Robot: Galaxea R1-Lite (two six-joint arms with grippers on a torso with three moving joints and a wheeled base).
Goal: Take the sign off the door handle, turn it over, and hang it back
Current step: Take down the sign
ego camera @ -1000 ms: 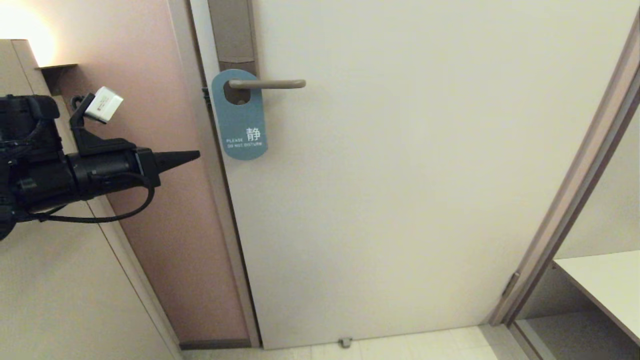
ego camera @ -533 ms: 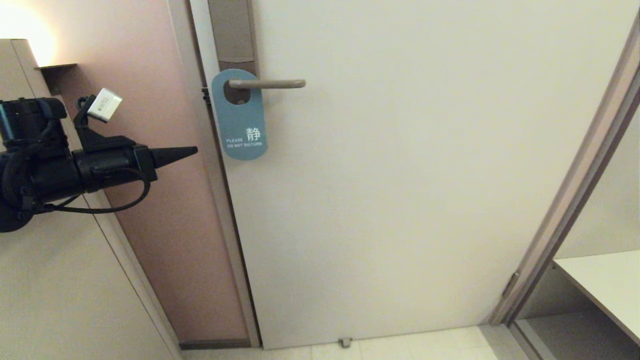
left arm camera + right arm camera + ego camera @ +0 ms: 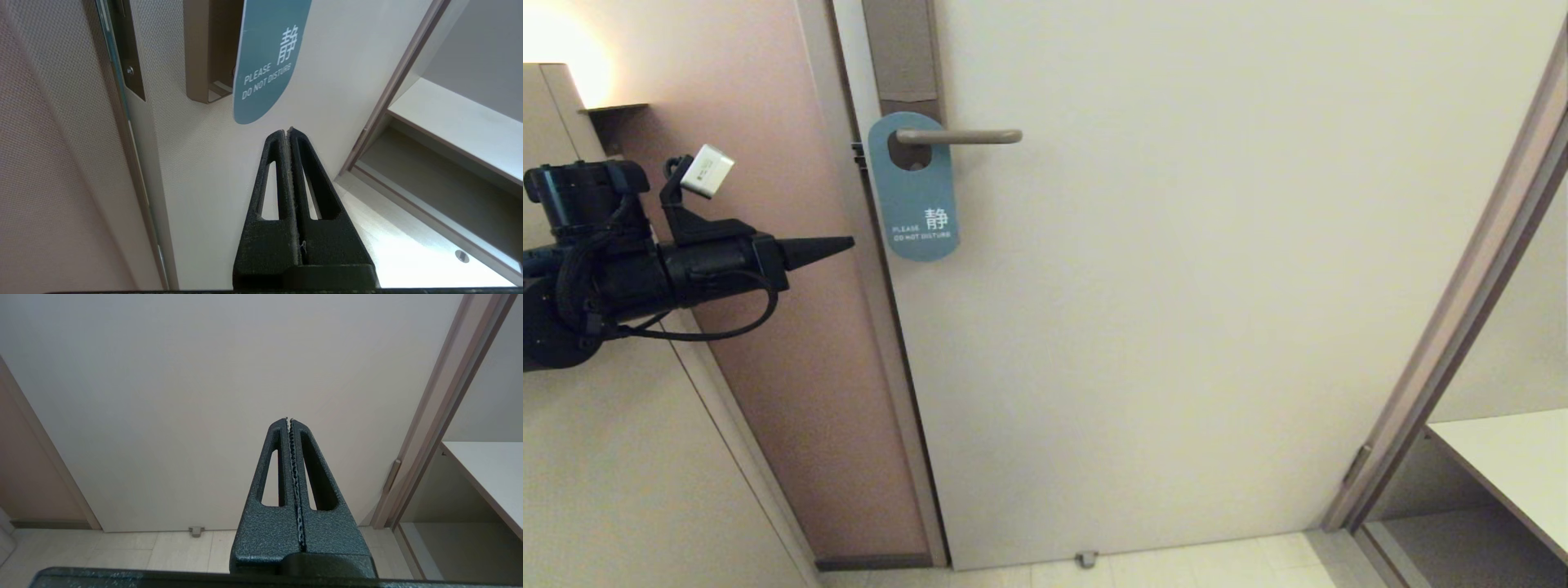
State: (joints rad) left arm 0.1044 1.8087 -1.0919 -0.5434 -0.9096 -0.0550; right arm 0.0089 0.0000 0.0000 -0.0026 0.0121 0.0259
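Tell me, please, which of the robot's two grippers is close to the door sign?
The left gripper: its shut tips point at the blue sign hanging on the door handle. The right gripper faces bare door lower down.

Tall cream-white flat door (image 3: 1176, 327) fills most of the view, w/ small grey metal doorstop (image 3: 1086, 559) at its bottom edge on pale tiled floor (image 3: 1217, 567). Pinkish textured wall panel (image 3: 792, 367) at left. Off-white shelf board (image 3: 1511, 465) at right, behind taupe door frame (image 3: 1462, 318).
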